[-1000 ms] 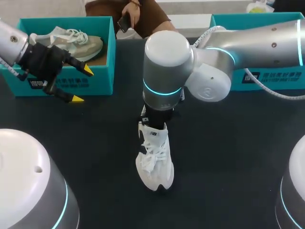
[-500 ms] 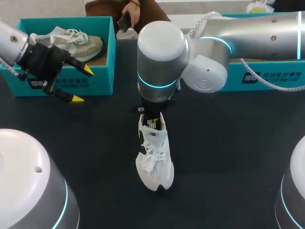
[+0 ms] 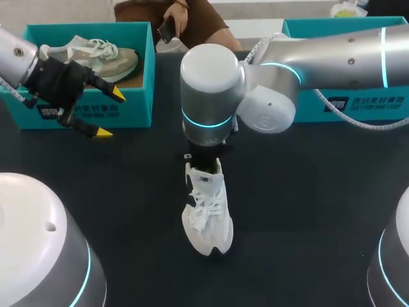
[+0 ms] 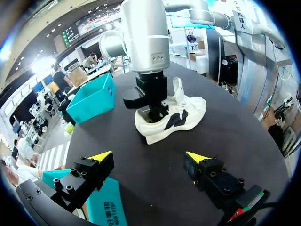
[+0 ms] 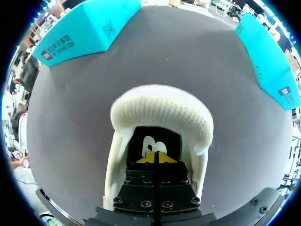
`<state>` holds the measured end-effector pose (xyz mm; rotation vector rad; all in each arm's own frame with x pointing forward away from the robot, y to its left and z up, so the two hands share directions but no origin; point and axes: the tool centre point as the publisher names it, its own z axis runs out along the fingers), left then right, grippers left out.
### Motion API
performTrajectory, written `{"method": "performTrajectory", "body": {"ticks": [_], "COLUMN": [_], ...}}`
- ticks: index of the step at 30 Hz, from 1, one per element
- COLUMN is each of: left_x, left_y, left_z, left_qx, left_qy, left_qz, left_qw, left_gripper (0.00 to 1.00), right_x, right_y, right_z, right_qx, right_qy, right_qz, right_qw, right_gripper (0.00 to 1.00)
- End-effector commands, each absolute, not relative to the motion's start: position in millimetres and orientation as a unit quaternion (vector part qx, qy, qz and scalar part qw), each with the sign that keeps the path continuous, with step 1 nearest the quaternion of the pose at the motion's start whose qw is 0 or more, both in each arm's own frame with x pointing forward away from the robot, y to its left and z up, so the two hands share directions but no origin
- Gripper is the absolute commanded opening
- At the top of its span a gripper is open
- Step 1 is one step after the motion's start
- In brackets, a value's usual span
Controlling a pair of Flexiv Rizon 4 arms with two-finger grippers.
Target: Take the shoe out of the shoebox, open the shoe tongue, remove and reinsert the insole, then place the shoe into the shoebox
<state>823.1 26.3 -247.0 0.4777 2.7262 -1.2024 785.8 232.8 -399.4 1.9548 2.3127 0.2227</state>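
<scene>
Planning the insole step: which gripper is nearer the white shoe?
Right. The right gripper is inside the white shoe; the left gripper is off by the left shoebox.

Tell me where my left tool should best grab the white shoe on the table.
Probably the forefoot, from above, closing across its narrow width: the white shoe stands upright on its sole, and the right tool occupies the heel opening.

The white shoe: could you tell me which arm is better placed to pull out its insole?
Right, probably: the right gripper sits inside the shoe, just above the insole. The left gripper hangs open beside the shoebox, well away.
</scene>
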Motion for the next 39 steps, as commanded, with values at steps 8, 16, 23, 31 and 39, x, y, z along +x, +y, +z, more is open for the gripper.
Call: {"method": "performTrajectory", "body": {"ticks": [8, 16, 23, 31, 39], "left_x": [823, 823, 823, 823, 823], "left_y": [27, 27, 27, 27, 27], "left_z": [-247, -247, -247, -247, -247], "left_qx": [0.158, 0.158, 0.158, 0.158, 0.158], "left_qy": [0.902, 0.902, 0.902, 0.902, 0.902], "left_qz": [-0.396, -0.396, -0.396, -0.396, -0.396], "left_qw": [0.062, 0.062, 0.062, 0.062, 0.062], "left_gripper": [1.0, 1.0, 1.0, 1.0, 1.0], "right_x": [799, 795, 780, 743, 717], "right_y": [234, 229, 222, 216, 213], "right_z": [-393, -408, -366, -339, -339], "right_qx": [0.641, 0.647, 0.654, 0.684, 0.709], "right_qy": [0.758, 0.758, 0.754, 0.727, 0.691], "right_qz": [0.085, 0.065, 0.045, -0.021, -0.059], "right_qw": [0.084, 0.058, 0.052, -0.059, -0.126], "right_gripper": [0.0, 0.0, 0.0, 0.0, 1.0]}}
